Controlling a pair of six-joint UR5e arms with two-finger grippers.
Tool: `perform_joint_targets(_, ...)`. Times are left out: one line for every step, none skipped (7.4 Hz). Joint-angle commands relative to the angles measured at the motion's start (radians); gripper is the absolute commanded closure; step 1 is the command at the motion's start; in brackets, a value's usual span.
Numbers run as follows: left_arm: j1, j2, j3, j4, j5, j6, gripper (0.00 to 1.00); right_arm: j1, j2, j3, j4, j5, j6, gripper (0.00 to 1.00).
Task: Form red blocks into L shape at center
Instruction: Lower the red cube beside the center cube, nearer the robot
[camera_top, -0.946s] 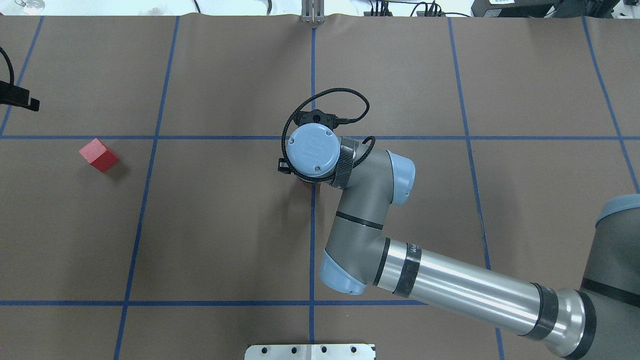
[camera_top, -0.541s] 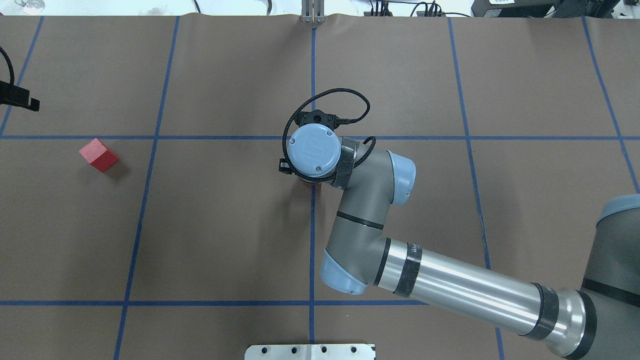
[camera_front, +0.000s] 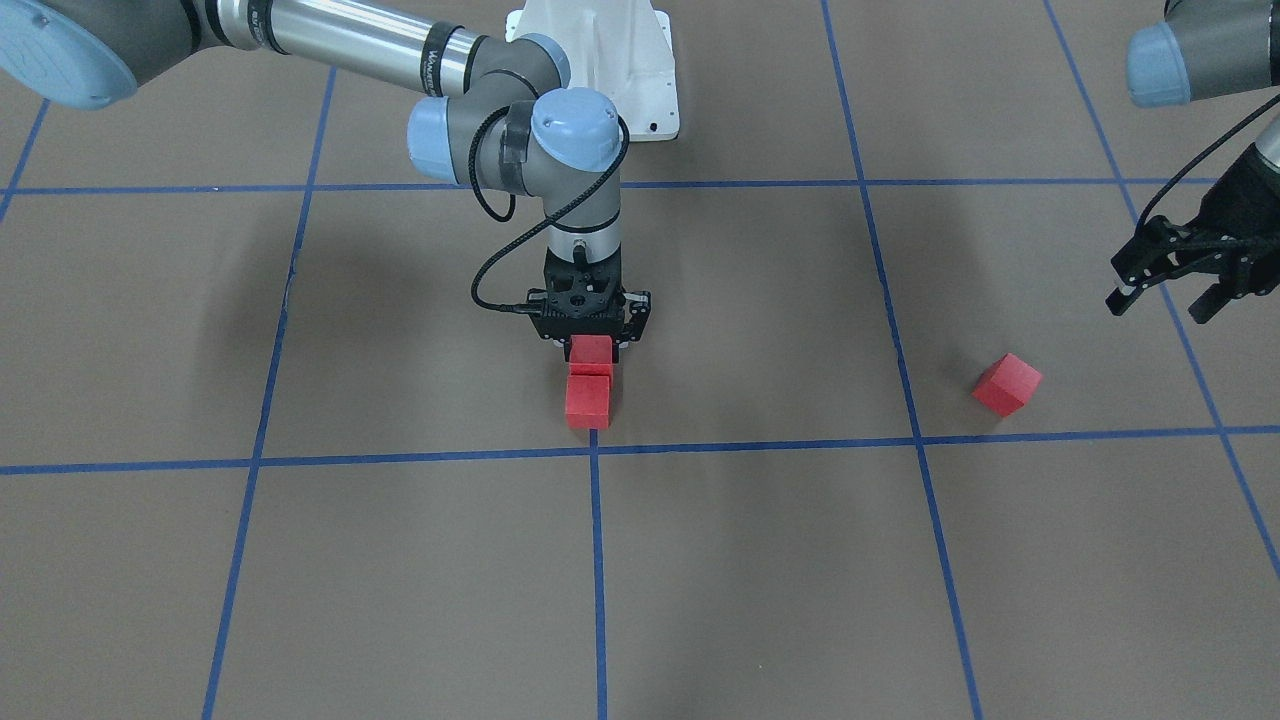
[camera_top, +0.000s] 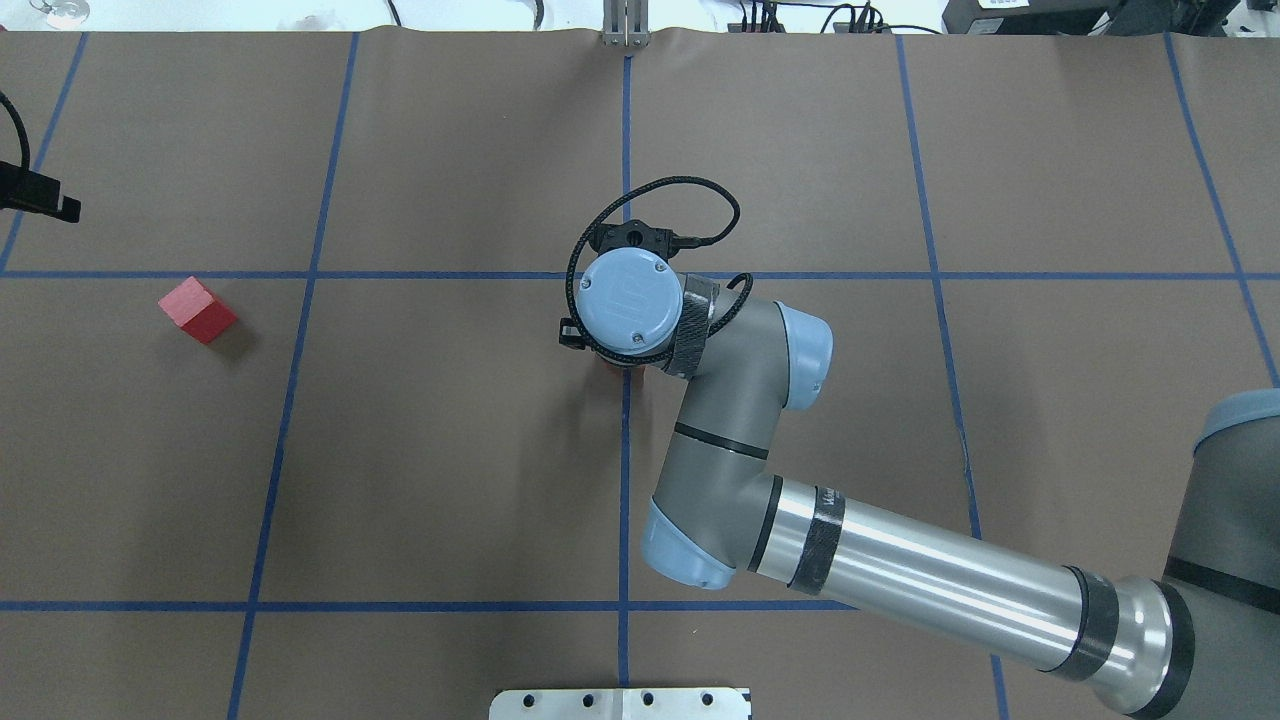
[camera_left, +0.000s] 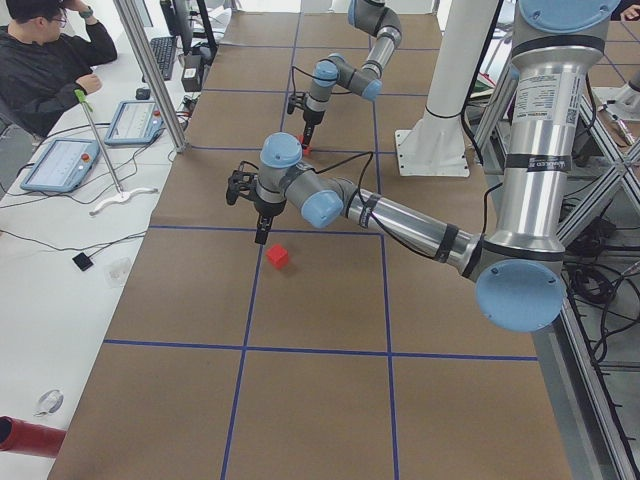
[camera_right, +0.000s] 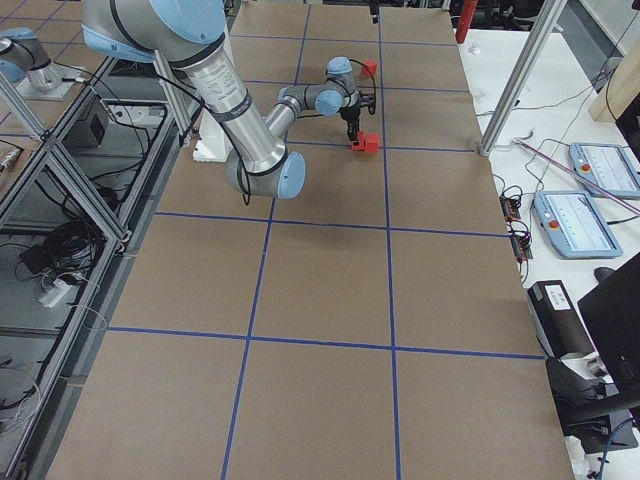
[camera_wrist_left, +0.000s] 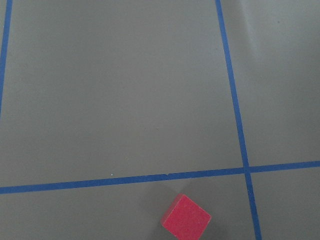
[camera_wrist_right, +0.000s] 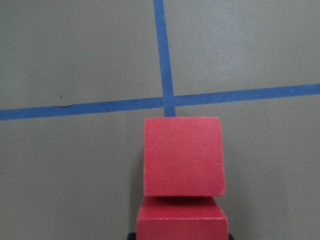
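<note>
Two red blocks sit in a row just short of the center (camera_front: 594, 450), the blue tape crossing. My right gripper (camera_front: 592, 350) points straight down and is shut on the rear red block (camera_front: 591, 349); the front red block (camera_front: 588, 398) touches it or nearly so. In the right wrist view the held block (camera_wrist_right: 181, 220) is at the bottom, the other block (camera_wrist_right: 182, 156) lies ahead, and the center (camera_wrist_right: 167, 100) is beyond. The third red block (camera_front: 1007, 384) lies alone, turned at an angle. My left gripper (camera_front: 1157, 306) hangs open above and beside it.
Brown paper with a blue tape grid covers the table (camera_top: 450, 450). The white base plate (camera_front: 600, 60) stands behind the right arm. In the exterior left view a seated person (camera_left: 45, 60) is at a side desk with tablets.
The right wrist has stayed in place over the two blocks. The lone block and the left gripper have not moved.
</note>
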Motion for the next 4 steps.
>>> perform_joint_targets(-0.001,-0.001,0.0,0.0,0.0,-0.002,0.01,0.0,-0.007,0.0,0.002,0.0,-0.001,0.46)
perform_joint_targets(-0.001,-0.001,0.0,0.0,0.0,-0.002,0.01,0.0,-0.007,0.0,0.003,-0.001,-0.001,0.3)
perform_joint_targets(-0.001,-0.001,0.0,0.0,0.0,-0.002,0.0,0.0,-0.008,0.0,0.003,-0.004,0.001,0.26)
perform_joint_targets(0.0,-0.001,0.0,0.0,0.0,-0.002,0.01,0.0,-0.011,0.0,0.005,-0.005,0.001,0.21)
